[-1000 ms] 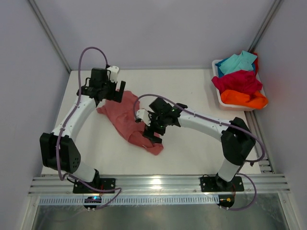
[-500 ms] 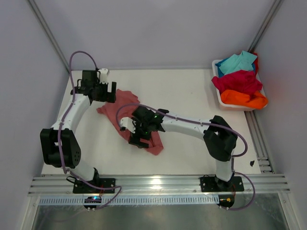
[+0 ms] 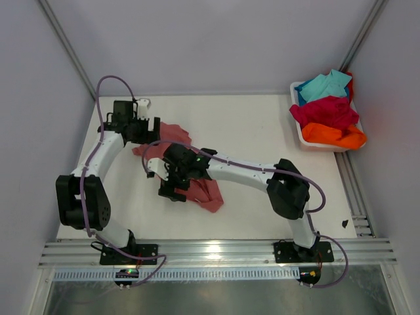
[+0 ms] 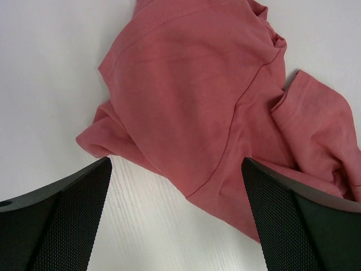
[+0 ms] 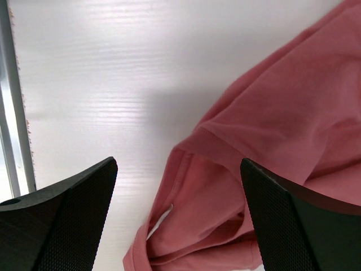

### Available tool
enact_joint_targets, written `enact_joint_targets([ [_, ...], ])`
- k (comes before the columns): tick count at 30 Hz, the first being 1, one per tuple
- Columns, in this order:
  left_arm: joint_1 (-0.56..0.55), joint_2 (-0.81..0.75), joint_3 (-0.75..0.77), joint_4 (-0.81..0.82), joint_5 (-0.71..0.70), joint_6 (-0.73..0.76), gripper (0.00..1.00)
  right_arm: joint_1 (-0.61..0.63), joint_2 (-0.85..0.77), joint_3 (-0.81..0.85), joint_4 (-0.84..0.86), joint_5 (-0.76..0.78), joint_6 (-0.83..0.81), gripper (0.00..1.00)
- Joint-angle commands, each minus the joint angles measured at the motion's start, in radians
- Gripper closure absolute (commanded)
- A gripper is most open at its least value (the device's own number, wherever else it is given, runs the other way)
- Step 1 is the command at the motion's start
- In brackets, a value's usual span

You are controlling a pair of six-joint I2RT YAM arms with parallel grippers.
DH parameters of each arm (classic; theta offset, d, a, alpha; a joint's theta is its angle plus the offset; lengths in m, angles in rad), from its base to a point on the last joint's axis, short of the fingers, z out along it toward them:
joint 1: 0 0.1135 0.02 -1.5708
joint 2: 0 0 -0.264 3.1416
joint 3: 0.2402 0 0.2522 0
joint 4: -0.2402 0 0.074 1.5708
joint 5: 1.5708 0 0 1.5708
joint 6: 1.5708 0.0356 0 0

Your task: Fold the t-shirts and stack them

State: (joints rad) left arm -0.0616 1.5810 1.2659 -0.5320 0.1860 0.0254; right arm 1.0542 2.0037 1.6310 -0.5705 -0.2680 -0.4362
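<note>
**Status: Both Pincers Released Over the Pink T-Shirt**

We find the pink t-shirt [image 3: 209, 194] lying crumpled on the white table [image 3: 262, 125], left of centre, between the two arms. It is not folded. In the left wrist view, the cloth [image 4: 197, 101] shows a curved seam and a sleeve hem turned outward. In the right wrist view, the cloth [image 5: 282, 130] is bunched into overlapping folds, and a small white patch [image 5: 161, 219] sits at its lower edge.

We read the left gripper [image 3: 146, 127] as released. It is at the far left edge of the pink t-shirt. Its fingers [image 4: 56, 226] stand wide apart in its own camera, and nothing is gripped between them.

We read the right gripper [image 3: 169, 188] as released as well. It is at the near left edge of the same garment. Its fingers [image 5: 62, 220] are spread, with bare table and the cloth edge visible between them. We cannot tell whether either pincer touches the cloth.

The remaining garments are in the white tub [image 3: 299, 135] at the far right of the table, well apart from both arms. The turquoise t-shirt [image 3: 325, 85] lies farthest back, the crimson t-shirt [image 3: 325, 110] is in the middle, and the orange t-shirt [image 3: 336, 135] is nearest, draped over the tub's rim.
</note>
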Motion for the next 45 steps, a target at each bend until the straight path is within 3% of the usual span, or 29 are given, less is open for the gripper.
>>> enact_joint_targets([
  [1,0.013,-0.045,-0.010,0.032,0.021,-0.004,0.01,0.029,0.026,0.078,-0.025,-0.056,0.028,0.06],
  [9,0.019,-0.065,-0.045,0.041,0.030,0.002,0.01,0.032,0.092,0.113,-0.019,-0.051,0.048,0.06],
  [20,0.020,-0.099,-0.083,0.046,0.064,-0.002,0.01,0.032,0.151,0.064,0.109,0.173,0.020,0.08],
  [21,0.020,-0.099,-0.085,0.046,0.064,-0.002,0.01,0.032,0.156,0.064,0.115,0.185,0.024,0.13],
  [22,0.022,-0.098,-0.085,0.046,0.064,-0.004,0.01,0.032,0.162,0.064,0.121,0.196,0.021,0.26],
  [23,0.022,-0.098,-0.088,0.046,0.066,-0.002,0.01,0.032,0.167,0.064,0.120,0.203,0.021,0.46],
  [24,0.020,-0.098,-0.089,0.047,0.064,-0.001,0.01,0.032,0.168,0.063,0.116,0.219,0.022,0.85],
  [25,0.022,-0.095,-0.091,0.047,0.061,0.001,0.01,0.032,0.165,0.061,0.116,0.228,0.024,0.97],
  [29,0.023,-0.081,-0.102,0.058,0.056,0.007,0.01,0.030,0.113,0.017,0.110,0.271,0.002,0.97],
  [33,0.028,-0.061,-0.097,0.063,0.055,0.011,0.01,0.030,-0.017,-0.046,0.127,0.435,-0.054,0.97],
  [40,0.032,-0.030,-0.089,0.090,0.043,0.013,0.01,-0.023,-0.289,-0.155,0.297,0.873,-0.211,0.97],
  [45,0.032,-0.001,-0.086,0.102,0.053,0.019,0.01,-0.144,-0.470,-0.177,0.290,0.852,-0.164,0.97],
])
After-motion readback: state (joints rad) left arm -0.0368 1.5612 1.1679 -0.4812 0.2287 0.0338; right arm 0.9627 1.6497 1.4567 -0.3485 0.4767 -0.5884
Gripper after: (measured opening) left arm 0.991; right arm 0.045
